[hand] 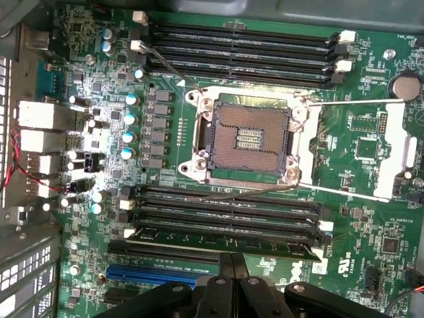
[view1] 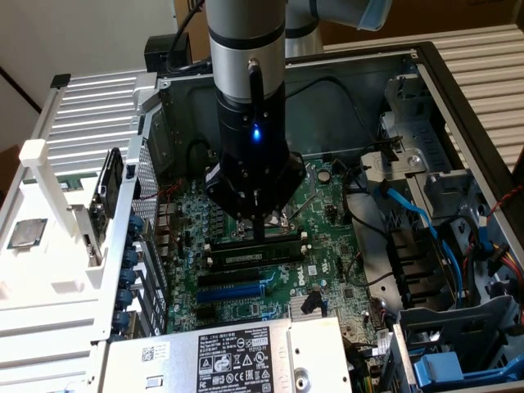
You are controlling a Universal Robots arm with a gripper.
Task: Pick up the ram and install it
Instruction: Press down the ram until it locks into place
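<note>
The ram is a green stick with dark chips and a pale label, lying along a long black memory slot on the motherboard. In the wrist view the ram fills the slot nearest the gripper, between white end clips. My gripper hangs straight down over the ram's middle with its fingers shut together and nothing between them. In the wrist view the gripper has its tips right at the ram's upper edge; whether they touch it I cannot tell.
The open CPU socket sits between two banks of memory slots. A blue expansion slot lies just in front of the ram. The power supply, blue cables and drive cage crowd the case's sides.
</note>
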